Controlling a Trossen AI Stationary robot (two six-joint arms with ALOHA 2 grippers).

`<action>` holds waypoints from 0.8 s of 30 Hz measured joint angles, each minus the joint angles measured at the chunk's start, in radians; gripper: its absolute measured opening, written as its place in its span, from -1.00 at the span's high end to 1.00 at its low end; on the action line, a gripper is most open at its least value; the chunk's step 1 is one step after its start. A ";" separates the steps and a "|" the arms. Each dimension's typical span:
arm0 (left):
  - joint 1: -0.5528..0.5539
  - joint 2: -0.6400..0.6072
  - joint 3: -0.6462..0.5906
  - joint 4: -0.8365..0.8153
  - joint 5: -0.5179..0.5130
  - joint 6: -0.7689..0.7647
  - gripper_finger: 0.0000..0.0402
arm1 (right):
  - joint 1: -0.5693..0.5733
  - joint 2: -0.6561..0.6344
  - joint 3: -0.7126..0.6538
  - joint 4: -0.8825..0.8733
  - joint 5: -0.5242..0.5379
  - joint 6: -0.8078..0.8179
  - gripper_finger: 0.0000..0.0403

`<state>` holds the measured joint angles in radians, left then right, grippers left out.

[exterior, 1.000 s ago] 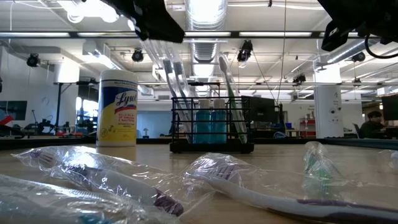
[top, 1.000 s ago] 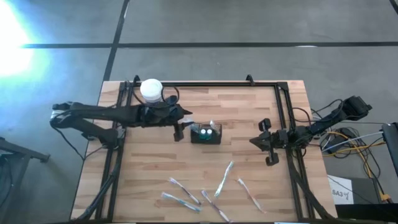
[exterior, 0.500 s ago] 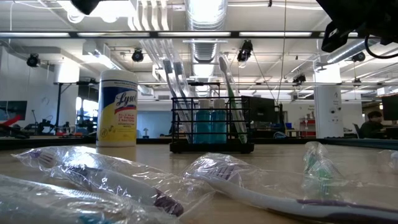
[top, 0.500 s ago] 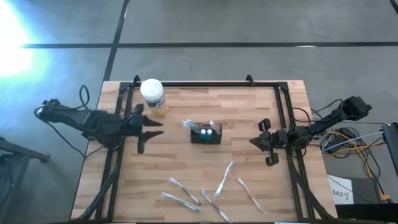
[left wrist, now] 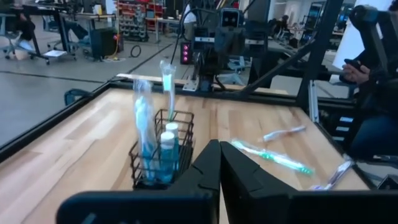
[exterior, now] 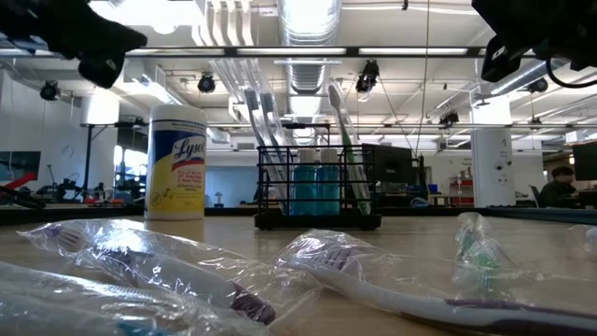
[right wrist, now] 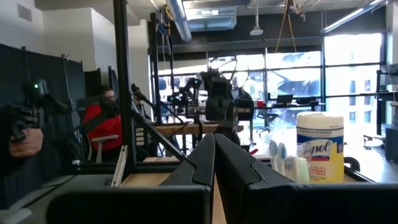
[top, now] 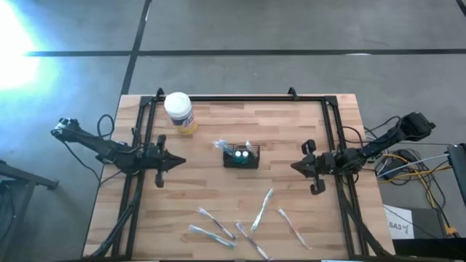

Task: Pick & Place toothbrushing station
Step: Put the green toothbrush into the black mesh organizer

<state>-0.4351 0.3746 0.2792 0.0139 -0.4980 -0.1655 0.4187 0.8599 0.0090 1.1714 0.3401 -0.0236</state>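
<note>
The toothbrushing station (top: 241,157) is a small black wire holder standing near the table's middle. Upright in it are wrapped toothbrushes and blue bottles (left wrist: 160,149) (exterior: 317,191). My left gripper (top: 179,161) is shut and empty. It hovers left of the station, its fingers (left wrist: 211,168) pointing at it. My right gripper (top: 294,166) is also shut and empty, and waits right of the station by the frame rail. Its fingers (right wrist: 208,155) point toward the table's left side.
A white-lidded yellow wipes jar (top: 179,112) stands at the far left (exterior: 177,161). Several wrapped toothbrushes (top: 234,227) lie scattered near the front edge (exterior: 373,280). A black frame rail (top: 240,99) borders the wooden table. People sit in the room beyond.
My left gripper has drawn back from the station toward the table's left edge. Its fingers were open beside the holder and have since shut. The station and its toothbrushes stay in place.
</note>
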 joint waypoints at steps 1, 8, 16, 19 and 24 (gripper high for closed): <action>0.000 -0.013 -0.020 0.008 0.000 0.003 0.98 | 0.000 0.002 0.000 -0.001 0.000 -0.001 0.96; 0.001 -0.091 -0.121 0.060 -0.042 0.063 0.98 | 0.000 0.007 0.000 0.010 0.000 -0.001 0.96; 0.001 -0.173 -0.179 0.065 -0.046 0.066 0.98 | 0.000 0.008 0.000 0.010 0.000 0.003 0.96; 0.001 -0.195 -0.200 0.062 -0.046 0.074 0.98 | 0.000 0.007 0.000 0.016 0.000 0.002 0.96; 0.001 -0.232 -0.248 0.060 -0.069 0.078 0.99 | 0.000 0.007 0.012 0.016 0.002 -0.010 0.96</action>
<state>-0.4339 0.1428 0.0310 0.0742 -0.5671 -0.0872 0.4183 0.8673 0.0213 1.1871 0.3424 -0.0338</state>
